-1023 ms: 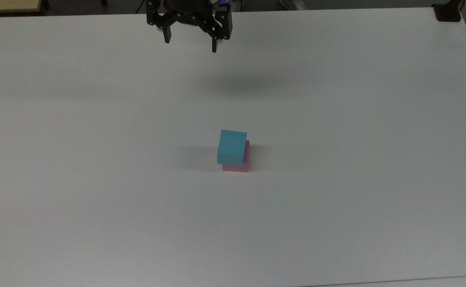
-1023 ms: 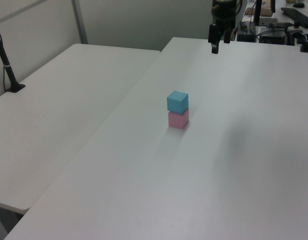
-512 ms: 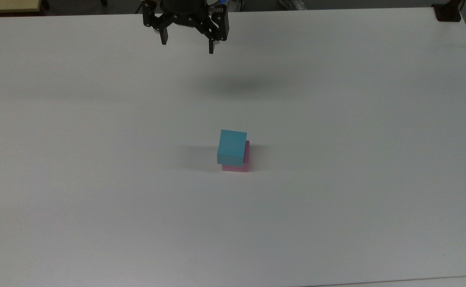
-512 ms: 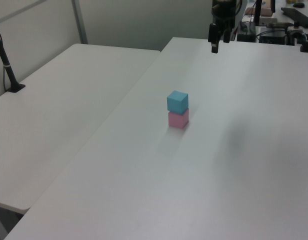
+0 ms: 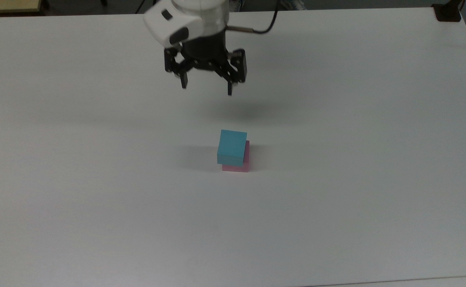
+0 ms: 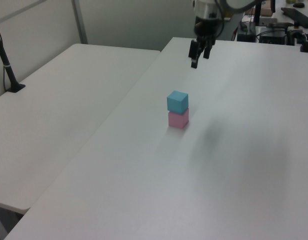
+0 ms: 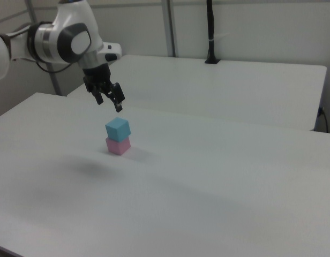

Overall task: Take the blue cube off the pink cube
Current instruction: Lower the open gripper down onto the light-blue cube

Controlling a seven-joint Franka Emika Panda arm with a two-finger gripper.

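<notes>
Small light blue matte cube (image 5: 232,146) sits on top of the small pale pink matte cube (image 5: 244,162), stack near the middle of the white matte table (image 5: 336,199). In the top view the blue cube is offset toward the top view's left, leaving a strip of pink exposed on the right and front. In the left view (image 6: 177,101) and right view (image 7: 118,128) the two look roughly aligned, blue slightly rotated; exact overhang hard to judge there.

Black two-finger gripper (image 5: 206,89) on the white arm hangs in the air above the table, well apart from the stack, fingers pointing down. Jaws spread wide, nothing between them. In the right view the gripper (image 7: 110,104) appears above and just to the right view's left of the blue cube, not touching.
</notes>
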